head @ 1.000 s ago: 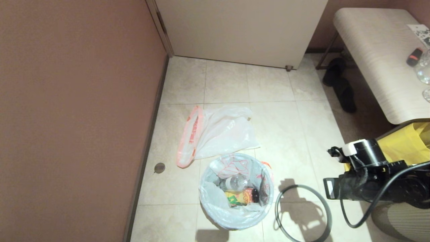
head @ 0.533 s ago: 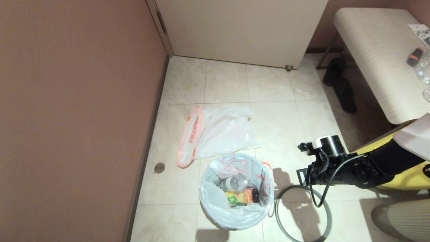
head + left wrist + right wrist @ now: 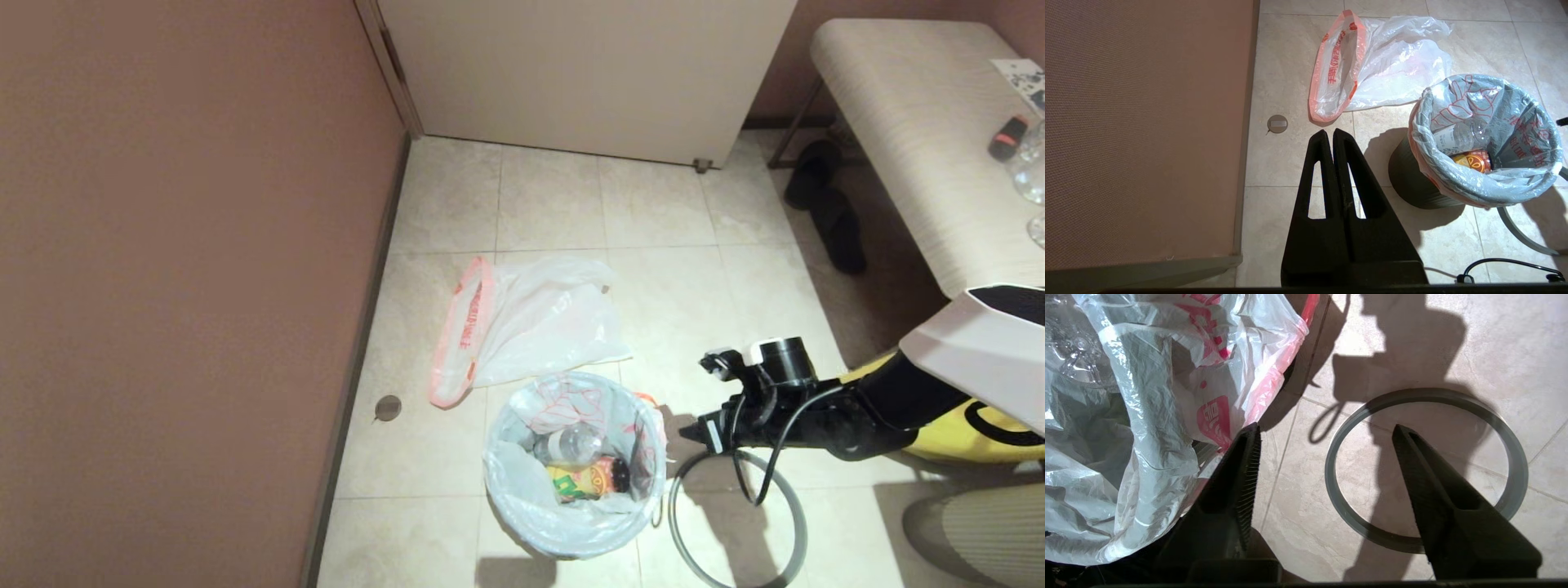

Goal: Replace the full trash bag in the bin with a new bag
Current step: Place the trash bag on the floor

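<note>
Head view: my right gripper (image 3: 704,429) hangs low over the tiled floor (image 3: 678,286), fingers spread and holding nothing, just beside the bin (image 3: 1412,183) and above the grey hoop rim (image 3: 739,523) lying flat next to it. The full trash bag (image 3: 571,465) sits in the bin, its mouth folded over the edge, a clear bottle (image 3: 571,443) and a yellow packet (image 3: 584,480) showing inside. The new bag (image 3: 531,322) lies limp on the tiles just behind the bin, toward the door (image 3: 588,73). My left gripper (image 3: 1329,139), fingers pressed together, hangs parked above the floor near the wall (image 3: 188,269).

The risks, as I judge them: thin film could slip or tear if I pinch too little of the folded edge; a sideways pull could tip the light bin; my fingers could catch the hoop instead of the plastic.
</note>
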Available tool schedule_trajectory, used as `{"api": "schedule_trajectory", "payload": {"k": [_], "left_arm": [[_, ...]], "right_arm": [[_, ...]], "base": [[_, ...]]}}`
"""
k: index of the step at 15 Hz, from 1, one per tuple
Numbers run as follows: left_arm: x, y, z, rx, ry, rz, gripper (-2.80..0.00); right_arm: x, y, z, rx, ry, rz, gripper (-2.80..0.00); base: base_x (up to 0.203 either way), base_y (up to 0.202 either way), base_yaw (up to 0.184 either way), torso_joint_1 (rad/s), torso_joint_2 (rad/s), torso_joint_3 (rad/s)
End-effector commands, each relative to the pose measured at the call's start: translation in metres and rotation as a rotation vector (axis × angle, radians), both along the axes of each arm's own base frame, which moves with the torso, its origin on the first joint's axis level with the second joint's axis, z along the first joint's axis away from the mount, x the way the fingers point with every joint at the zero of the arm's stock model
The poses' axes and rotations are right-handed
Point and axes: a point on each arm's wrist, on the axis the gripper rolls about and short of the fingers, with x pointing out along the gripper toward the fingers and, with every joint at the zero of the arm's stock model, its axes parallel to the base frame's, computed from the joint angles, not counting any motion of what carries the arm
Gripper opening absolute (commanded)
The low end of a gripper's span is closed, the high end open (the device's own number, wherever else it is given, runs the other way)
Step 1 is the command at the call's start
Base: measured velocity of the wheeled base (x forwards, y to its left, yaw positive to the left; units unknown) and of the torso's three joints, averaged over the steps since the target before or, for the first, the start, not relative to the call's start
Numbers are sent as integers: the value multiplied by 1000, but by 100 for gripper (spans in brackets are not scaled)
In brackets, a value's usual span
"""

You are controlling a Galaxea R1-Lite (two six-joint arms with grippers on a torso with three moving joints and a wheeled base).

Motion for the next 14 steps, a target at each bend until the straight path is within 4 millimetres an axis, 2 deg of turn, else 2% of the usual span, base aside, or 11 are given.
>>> {"api": "schedule_trajectory", "payload": {"k": [1,7,10,14], "left_arm": [[0,0,0,-1,1,0,-280],[0,0,0,-1,1,0,-280],[0,0,0,-1,1,0,-280],[0,0,0,-1,1,0,-280]], "right_arm": [[0,4,-7,-4,19,15,0],[-4,7,-20,-12,56,20,0],[11,11,-21,-3,20,23,0],[24,30,-32,1,6,58,0]], "base": [[0,0,0,0,0,0],[0,0,0,0,0,0],[0,0,0,0,0,0],[0,0,0,0,0,0]]}}
